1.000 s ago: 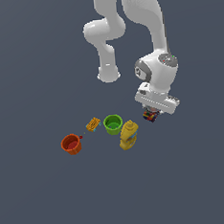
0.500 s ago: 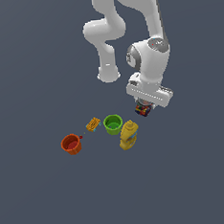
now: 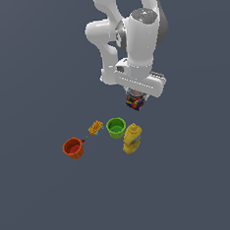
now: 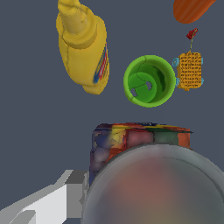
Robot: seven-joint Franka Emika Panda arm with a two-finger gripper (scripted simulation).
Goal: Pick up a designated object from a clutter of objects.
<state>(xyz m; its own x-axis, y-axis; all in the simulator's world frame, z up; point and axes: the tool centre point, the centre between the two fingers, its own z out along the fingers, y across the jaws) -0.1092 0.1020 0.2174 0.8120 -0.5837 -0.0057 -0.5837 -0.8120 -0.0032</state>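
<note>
I see the gripper [image 3: 136,99] clamped on the dark multicoloured item [image 3: 135,102], which sits between the jaws, raised clear of the floor. Below it lie the green cup [image 3: 116,127], yellow bottle [image 3: 132,138], ridged block [image 3: 95,127] and orange cup [image 3: 73,148].

No legible text; yellow bottle [image 4: 83,48] label too blurry.

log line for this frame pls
phase: lift | gripper: shut on multicoloured block, clear of floor | left below: green cup, yellow bottle, orange cup, ridged block
</note>
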